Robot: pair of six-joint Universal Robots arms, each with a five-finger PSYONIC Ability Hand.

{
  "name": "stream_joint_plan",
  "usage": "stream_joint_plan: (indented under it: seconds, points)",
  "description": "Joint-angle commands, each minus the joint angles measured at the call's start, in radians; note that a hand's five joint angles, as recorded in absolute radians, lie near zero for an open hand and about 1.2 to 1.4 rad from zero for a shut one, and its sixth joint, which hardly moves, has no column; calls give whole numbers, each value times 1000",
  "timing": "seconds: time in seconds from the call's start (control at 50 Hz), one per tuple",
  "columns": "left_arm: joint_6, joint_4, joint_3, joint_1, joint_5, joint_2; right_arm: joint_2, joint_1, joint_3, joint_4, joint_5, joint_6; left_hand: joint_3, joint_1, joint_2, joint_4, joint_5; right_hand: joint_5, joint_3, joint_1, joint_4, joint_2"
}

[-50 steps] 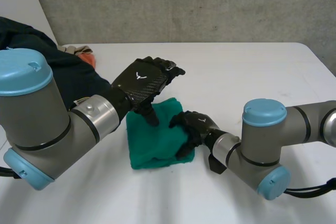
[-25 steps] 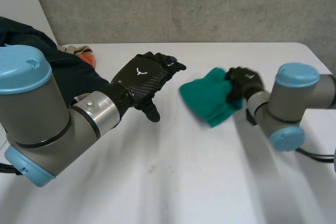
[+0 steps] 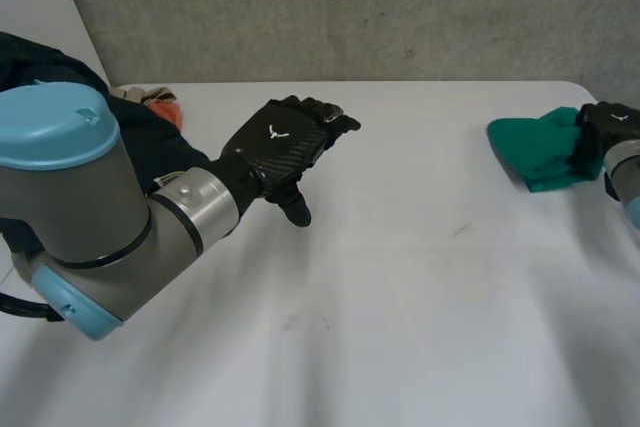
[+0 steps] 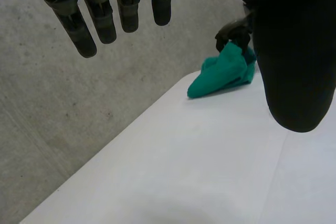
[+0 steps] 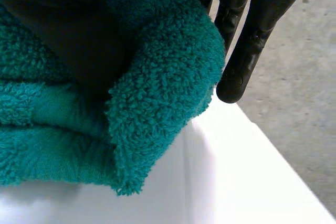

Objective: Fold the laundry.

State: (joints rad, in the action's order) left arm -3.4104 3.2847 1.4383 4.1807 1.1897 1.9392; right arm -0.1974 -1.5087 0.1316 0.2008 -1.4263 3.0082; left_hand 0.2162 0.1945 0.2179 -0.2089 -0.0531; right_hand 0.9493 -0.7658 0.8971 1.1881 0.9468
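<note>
Green towel [image 3: 535, 147] first: where does it lie?

- Folded, at the far right side of the white table [image 3: 400, 297]. Its right end sits in the right hand [image 3: 607, 132] and its free end points toward the middle of the table.

- State of that hand?

- Clamped on the towel. The right wrist view has the thumb [image 5: 52, 24] over the top of the folded layers and straight fingers [image 5: 247, 45] behind the fold, with the cloth pinched between them. The lower edge of the towel [image 5: 157, 87] is at the table surface. In the left wrist view the held end stands higher than the free end.

- And the left hand?

- The left hand [image 3: 285, 142] is above the table, left of centre, palm down and well apart from the towel. Its fingers [image 4: 79, 30] are straight and spread, the thumb [image 4: 294, 51] is off to one side, and there is nothing in it. Beyond its fingertips, the towel [image 4: 223, 72] and the right hand [image 4: 233, 32] show at the table's edge.

- Anything else on the table?

- A pile of dark clothing [image 3: 60, 77] lies behind the left arm, with an orange-and-beige item [image 3: 155, 102] just beside it. A grey wall [image 3: 350, 7] stands behind the table.
</note>
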Motion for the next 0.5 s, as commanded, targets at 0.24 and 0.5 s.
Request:
stream_joint_plan:
  seconds: [0.24,0.5]
  points:
    - [8,0,-15,9,2,26,-10,28,39,-127,-137,-267,91,113,90,-99,-80,-949,591,-723,-1014,-772]
    - [10,0,-2,9,2,26,-8,25,75,-124,-143,-273,91,113,90,-99,-80,-949,591,-723,-1014,-772]
